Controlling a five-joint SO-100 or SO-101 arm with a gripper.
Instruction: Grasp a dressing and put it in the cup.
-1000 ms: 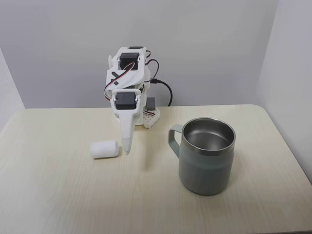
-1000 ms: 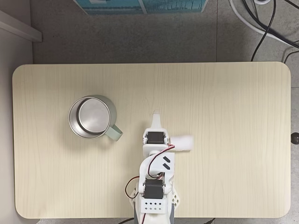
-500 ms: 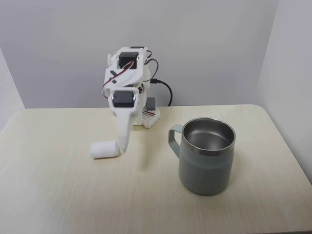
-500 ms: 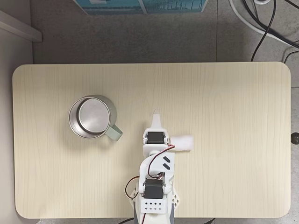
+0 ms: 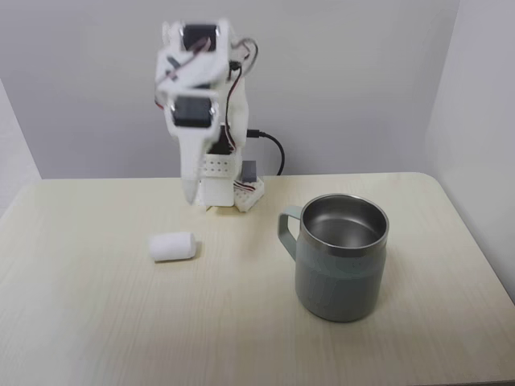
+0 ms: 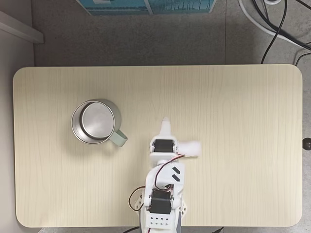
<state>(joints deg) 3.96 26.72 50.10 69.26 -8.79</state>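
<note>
In the front fixed view the cup [image 5: 341, 256] is standing upright nearest the camera on the right of the table [image 5: 96, 322], its steel inside showing nothing in it. Further back and to the left, the dressing [image 5: 172, 246] is lying on its side on the tabletop, untouched and in the same spot as half a second ago. Farthest back, the gripper [image 5: 191, 193] is now hanging well above the table and behind the dressing, blurred with motion; half a second ago its tip was down beside the dressing's right end, so the arm is lifting away without the dressing. The fingers are reading as one narrow white point with nothing between them, but how far apart they are cannot be told from the blur. In the fixed view from above, the gripper [image 6: 166, 122] is pointing toward the far edge, the dressing [image 6: 189, 148] just to its right. Judgement: this attempt is yielding no grasp; another descent over the dressing is needed.
</note>
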